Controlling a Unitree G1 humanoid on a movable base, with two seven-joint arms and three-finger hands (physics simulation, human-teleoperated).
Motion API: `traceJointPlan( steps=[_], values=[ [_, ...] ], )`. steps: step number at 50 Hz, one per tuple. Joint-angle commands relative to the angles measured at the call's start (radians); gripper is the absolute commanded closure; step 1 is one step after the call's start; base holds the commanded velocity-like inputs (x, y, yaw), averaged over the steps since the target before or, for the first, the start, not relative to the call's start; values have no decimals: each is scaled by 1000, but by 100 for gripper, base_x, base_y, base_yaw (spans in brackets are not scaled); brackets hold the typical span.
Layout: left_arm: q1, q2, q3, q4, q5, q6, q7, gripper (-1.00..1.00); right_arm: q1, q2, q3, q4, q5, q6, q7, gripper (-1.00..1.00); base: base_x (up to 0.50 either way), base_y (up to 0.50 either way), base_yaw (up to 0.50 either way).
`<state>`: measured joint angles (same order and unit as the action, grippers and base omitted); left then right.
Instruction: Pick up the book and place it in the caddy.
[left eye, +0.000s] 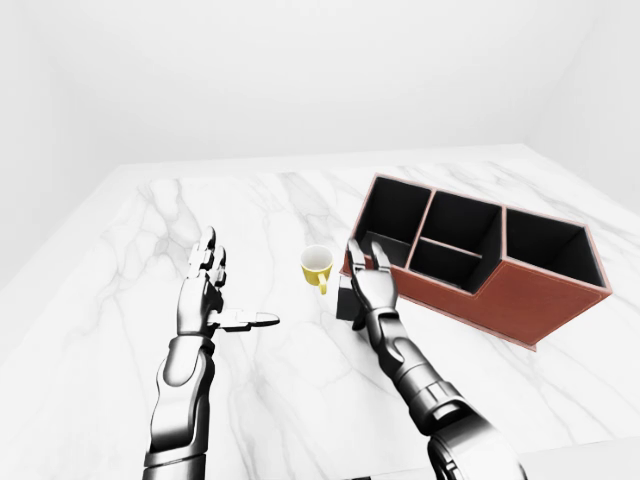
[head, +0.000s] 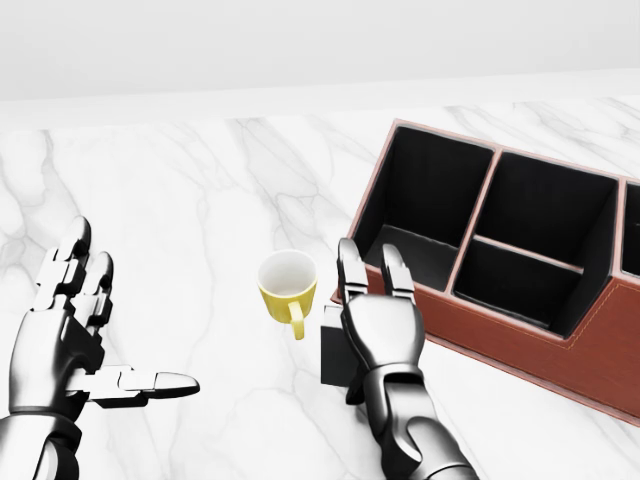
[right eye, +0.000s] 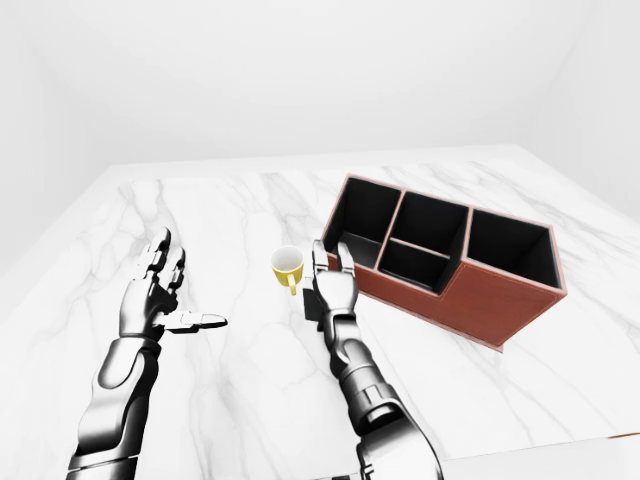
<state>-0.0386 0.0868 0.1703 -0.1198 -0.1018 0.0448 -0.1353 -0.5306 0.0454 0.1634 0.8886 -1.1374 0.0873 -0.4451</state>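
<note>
The white marble bench (head: 200, 190) fills most of the head view. On its right side lies the brown leather caddy (head: 520, 330), with black-lined compartments open toward the camera; 3 show fully in the head view, and a 4th runs off the right edge. The left hand (head: 75, 335) hovers at the lower left, well apart from everything, palm turned inward, fingers straight up, thumb pointing right: wide open and holding nothing. The right hand (head: 378, 318) sits just beside the caddy's near-left corner, its fingers extended upward. Against its palm side stands the book (head: 333, 350), small and dark, upright on the bench; whether the thumb closes on it cannot be told. A yellow mug (head: 287, 288), white inside, stands just left of the book.
</note>
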Motion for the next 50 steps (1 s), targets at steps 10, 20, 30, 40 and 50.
traceJointPlan(
  steps=[10, 20, 30, 40, 50],
  values=[
    [-2, 1, -1, 11, -1, -9, -1, -100, -33, 8, 5, 146, 28, 0, -53, -100, 0, 0, 0],
    [-3, 2, 1, 21, -3, -14, -2, -100, -39, 8, 12, 192, 28, 0, -68, -45, 0, 0, 0],
    [-6, 3, 3, 29, -4, -16, -1, -100, -35, 11, 15, 186, 15, 0, -79, 100, 0, 0, 0],
    [-7, 5, 5, 33, -6, -17, 0, -100, -33, 6, 8, 171, 21, 0, -76, 100, 0, 0, 0],
    [-7, 7, 7, 32, -4, -17, 2, -100, 6, -10, -2, 62, 47, 0, -13, 100, 0, 0, 0]
  ],
)
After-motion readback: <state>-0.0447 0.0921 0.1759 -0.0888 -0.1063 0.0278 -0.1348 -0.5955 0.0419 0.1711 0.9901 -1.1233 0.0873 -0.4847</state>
